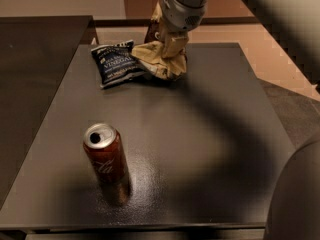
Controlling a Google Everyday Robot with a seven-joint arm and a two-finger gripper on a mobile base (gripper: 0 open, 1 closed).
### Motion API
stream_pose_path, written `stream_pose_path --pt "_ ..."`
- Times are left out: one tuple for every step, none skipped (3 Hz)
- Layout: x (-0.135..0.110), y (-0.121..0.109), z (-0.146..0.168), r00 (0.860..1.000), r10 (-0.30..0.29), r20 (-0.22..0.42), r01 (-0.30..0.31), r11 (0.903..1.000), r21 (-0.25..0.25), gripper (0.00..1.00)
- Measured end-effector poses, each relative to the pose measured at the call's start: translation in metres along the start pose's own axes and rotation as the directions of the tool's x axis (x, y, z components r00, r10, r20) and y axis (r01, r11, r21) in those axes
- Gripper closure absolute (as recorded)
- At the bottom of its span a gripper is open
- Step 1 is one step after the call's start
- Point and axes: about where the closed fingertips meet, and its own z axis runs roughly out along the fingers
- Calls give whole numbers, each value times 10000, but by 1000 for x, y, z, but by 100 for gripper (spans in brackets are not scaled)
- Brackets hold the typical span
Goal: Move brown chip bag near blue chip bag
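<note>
The gripper (171, 45) is seen near the far edge of the dark table (210, 134), sunk into the top of the crumpled brown chip bag (154, 61). The left side of that bag is met by the blue chip bag (115, 64), which is laid flat. An opened red soda can (106, 159) is stood upright at the front left, well apart from both bags.

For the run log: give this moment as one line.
gripper: at crumpled tan-brown foil chip bag, table rear | bag: beside small navy-blue chip bag
</note>
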Motion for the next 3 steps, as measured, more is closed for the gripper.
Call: stream_pose_path --pt "-1 -1 2 10000 -11 13 11 10000 2 12" --pt "-1 -1 4 10000 -20 23 20 10000 4 0" --pt "-1 -1 4 10000 -20 23 20 10000 4 0"
